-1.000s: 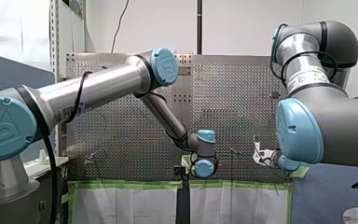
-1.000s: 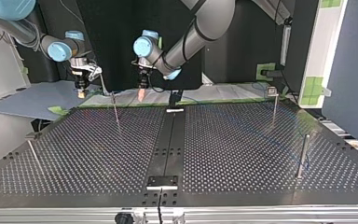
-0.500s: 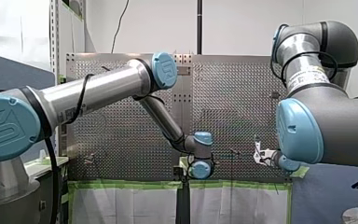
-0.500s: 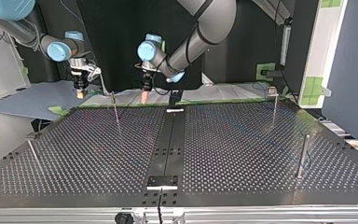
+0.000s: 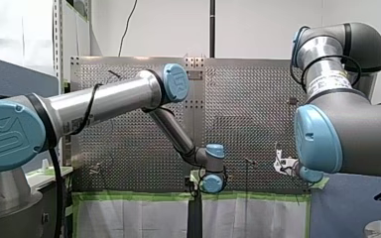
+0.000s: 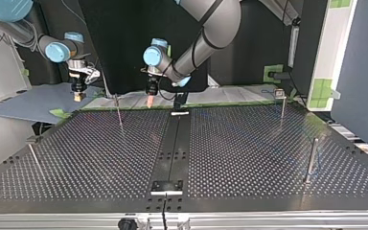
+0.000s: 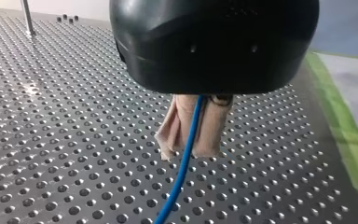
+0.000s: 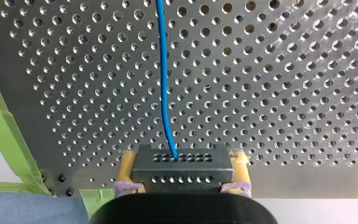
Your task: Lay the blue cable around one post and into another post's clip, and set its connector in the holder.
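In the left wrist view the blue cable (image 7: 184, 163) runs down between the beige pads of my left gripper (image 7: 189, 151), which is shut on it just above the perforated table (image 7: 74, 140). In the right wrist view my right gripper (image 8: 182, 179), with yellow pads (image 8: 127, 164), is shut on the dark connector block (image 8: 181, 165). The cable (image 8: 164, 84) leads away from the block over the plate. In the top view my left gripper (image 6: 150, 99) hangs near the far edge by the centre strip. My right gripper (image 6: 78, 94) is off the plate's far left corner.
Thin metal posts stand on the plate in the top view: one far left (image 6: 119, 111), one near left (image 6: 33, 155), one far right with a clip head (image 6: 282, 104), one near right (image 6: 310, 158). A black holder (image 6: 167, 186) sits at the near edge, another (image 6: 179, 101) at the far edge.
My left gripper has moved a little toward the top view's right and lower. My right gripper has shifted slightly toward that view's left. Both grips are unchanged.
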Available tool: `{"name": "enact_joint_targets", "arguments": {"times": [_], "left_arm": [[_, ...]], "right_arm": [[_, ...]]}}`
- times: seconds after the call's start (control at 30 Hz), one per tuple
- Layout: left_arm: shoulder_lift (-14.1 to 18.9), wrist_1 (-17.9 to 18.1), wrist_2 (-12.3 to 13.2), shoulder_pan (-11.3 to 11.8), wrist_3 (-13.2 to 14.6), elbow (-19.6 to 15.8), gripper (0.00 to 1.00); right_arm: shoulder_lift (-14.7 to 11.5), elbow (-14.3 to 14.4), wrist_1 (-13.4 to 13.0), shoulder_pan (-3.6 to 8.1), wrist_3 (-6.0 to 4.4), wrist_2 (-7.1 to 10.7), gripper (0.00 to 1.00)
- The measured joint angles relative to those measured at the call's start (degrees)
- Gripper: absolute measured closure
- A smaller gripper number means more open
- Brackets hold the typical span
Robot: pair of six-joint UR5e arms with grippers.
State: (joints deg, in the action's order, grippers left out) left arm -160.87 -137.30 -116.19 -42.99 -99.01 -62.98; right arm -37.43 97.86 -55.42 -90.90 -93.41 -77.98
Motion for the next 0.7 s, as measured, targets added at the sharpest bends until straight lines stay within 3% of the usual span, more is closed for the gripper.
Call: {"name": "enact_joint_targets", "arguments": {"times": [0.7], "left_arm": [[-0.4, -0.2, 0.9, 1.6, -0.9, 3.4, 1.00]], "right_arm": [[1.2, -3.6, 0.8, 0.60, -0.33, -0.08, 1.00]]}}
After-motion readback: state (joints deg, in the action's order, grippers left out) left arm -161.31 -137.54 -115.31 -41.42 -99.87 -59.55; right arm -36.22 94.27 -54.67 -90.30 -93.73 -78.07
